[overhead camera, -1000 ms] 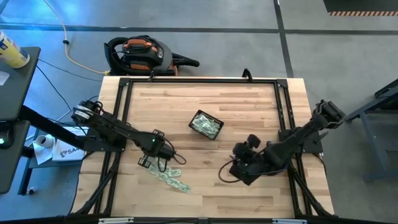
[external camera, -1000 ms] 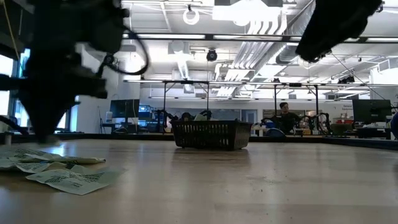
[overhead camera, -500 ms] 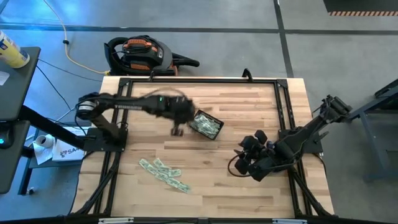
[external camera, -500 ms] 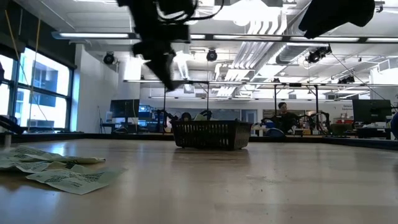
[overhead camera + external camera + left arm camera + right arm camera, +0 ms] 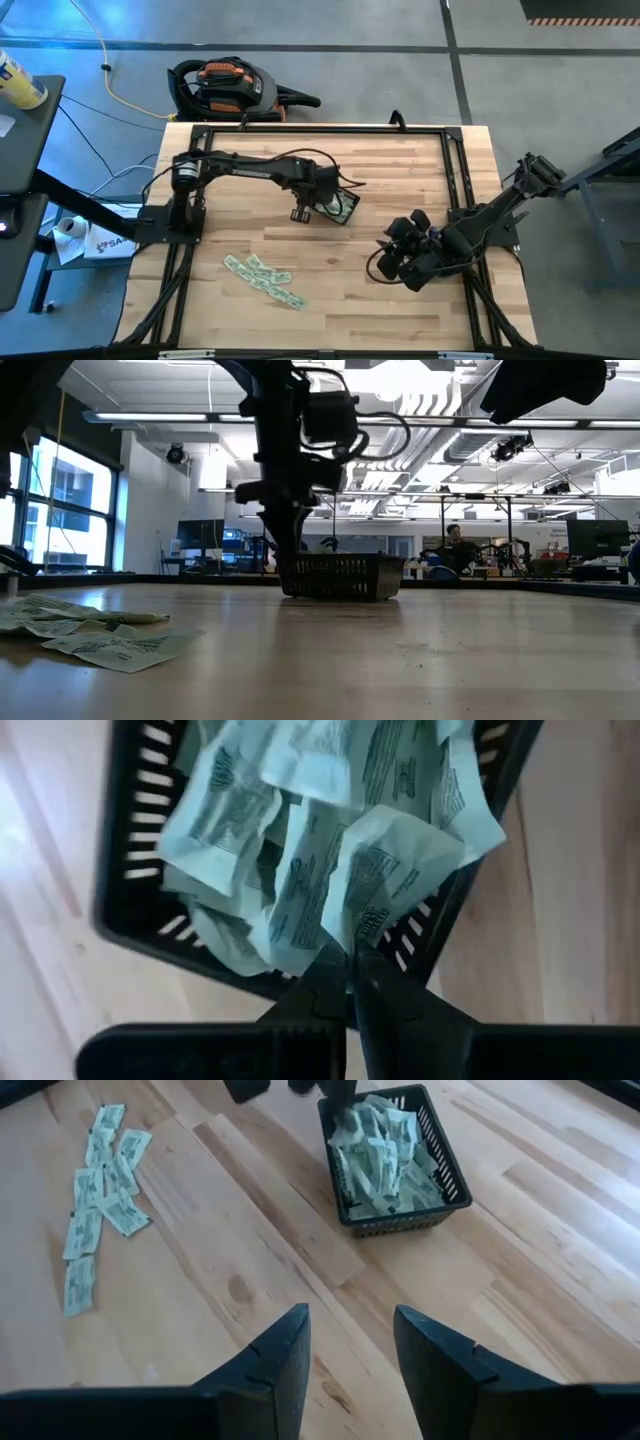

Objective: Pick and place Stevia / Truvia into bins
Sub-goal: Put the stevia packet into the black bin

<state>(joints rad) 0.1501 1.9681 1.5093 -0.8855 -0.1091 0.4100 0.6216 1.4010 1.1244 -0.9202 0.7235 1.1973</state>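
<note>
The left gripper (image 5: pixel 318 196) hangs over the left edge of the basket (image 5: pixel 345 211), which sits near the middle of the table (image 5: pixel 400 170). Its fingers (image 5: pixel 335 982) are pinched shut on the corner of one sachet (image 5: pixel 395 875) (pale green, printed, crumpled), held just above the heap of sachets (image 5: pixel 290 820) already filling the basket. In the low view the gripper (image 5: pixel 285 545) comes down from above at the basket's (image 5: pixel 342 576) left end.

More sachets (image 5: pixel 265 278) lie loose in a ragged line on the near left part of the table, well apart from the basket; the low view shows them (image 5: pixel 85 635) flat on the wood at the left.

The right gripper (image 5: pixel 390 262) waits above the near right part of the table, well clear of the basket, its fingers (image 5: pixel 280 1360) standing apart with nothing between them. Its wrist view takes in the basket (image 5: pixel 440 1180) and the loose sachets (image 5: pixel 100 1190).
</note>
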